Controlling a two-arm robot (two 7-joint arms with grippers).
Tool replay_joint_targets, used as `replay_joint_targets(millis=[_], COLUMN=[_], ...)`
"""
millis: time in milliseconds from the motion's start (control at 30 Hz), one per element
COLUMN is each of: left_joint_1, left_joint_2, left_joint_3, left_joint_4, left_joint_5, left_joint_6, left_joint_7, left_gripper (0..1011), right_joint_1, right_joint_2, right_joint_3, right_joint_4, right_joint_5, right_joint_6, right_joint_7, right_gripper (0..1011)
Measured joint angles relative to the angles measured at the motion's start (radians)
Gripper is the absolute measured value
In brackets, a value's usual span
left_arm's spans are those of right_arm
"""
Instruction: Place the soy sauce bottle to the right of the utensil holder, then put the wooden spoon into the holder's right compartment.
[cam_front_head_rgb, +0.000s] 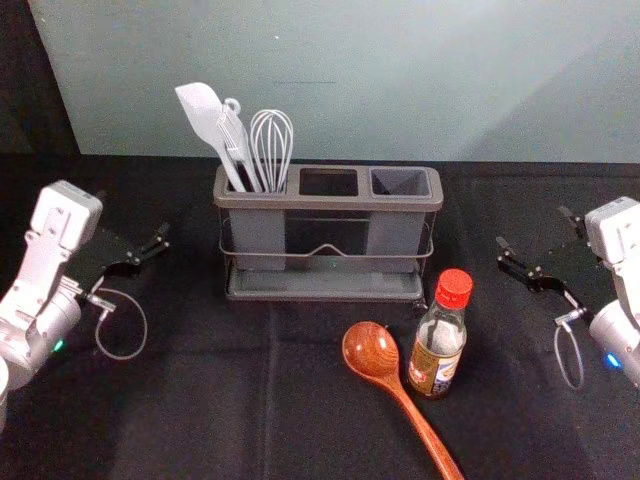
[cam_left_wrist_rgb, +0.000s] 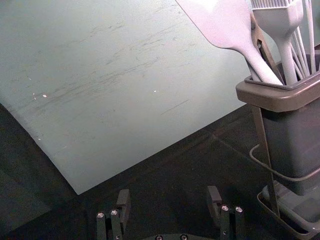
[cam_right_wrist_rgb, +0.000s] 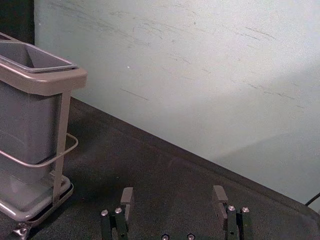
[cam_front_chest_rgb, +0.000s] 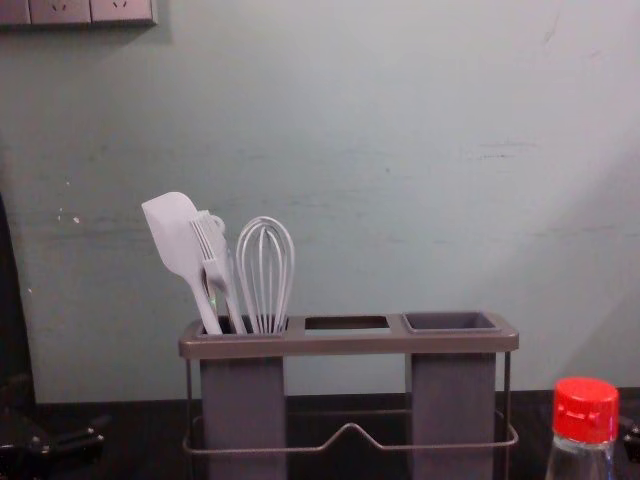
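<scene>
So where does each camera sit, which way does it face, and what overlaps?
Head: on the head, forward-down at grey rectangular utensil holder, red-capped glass soy sauce bottle, brown wooden spoon; both arms at the sides.
Left wrist: past open left gripper to holder's left end, pale utensils inside.
Right wrist: past open right gripper to holder's right end.
Chest: on the chest, lower, forward at holder and bottle top; parts of both grippers at the edges.
Head and chest share holder, utensils, bottle.
</scene>
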Motion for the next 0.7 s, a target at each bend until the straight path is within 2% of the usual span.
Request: replay_joint_targets(millis=[133, 300, 533, 700], left_joint_1=[0.000, 0.000, 0.000, 0.000], left_joint_2=[0.000, 0.000, 0.000, 0.000], left_joint_3=[0.000, 0.000, 0.000, 0.000], left_joint_4=[0.000, 0.000, 0.000, 0.000], left_joint_5=[0.000, 0.000, 0.000, 0.000], left_joint_6=[0.000, 0.000, 0.000, 0.000], left_joint_7=[0.000, 0.000, 0.000, 0.000], left_gripper=[1005, 1005, 1005, 1005], right_joint_1=[-0.008, -0.051, -0.145, -0.225], right_joint_2=[0.002, 0.025, 0.086, 0.131], right_joint_3=[0.006, 0.029, 0.069, 0.112], right_joint_4=[-0.006, -0.054, -0.155, -0.230], right_joint_5=[-0.002, -0.004, -0.009, 0.030], right_joint_6=[0.000, -0.009, -0.021, -0.041], right_joint_7=[0.001, 0.008, 0.026, 0.061], right_gripper=[1002, 1002, 1002, 1002])
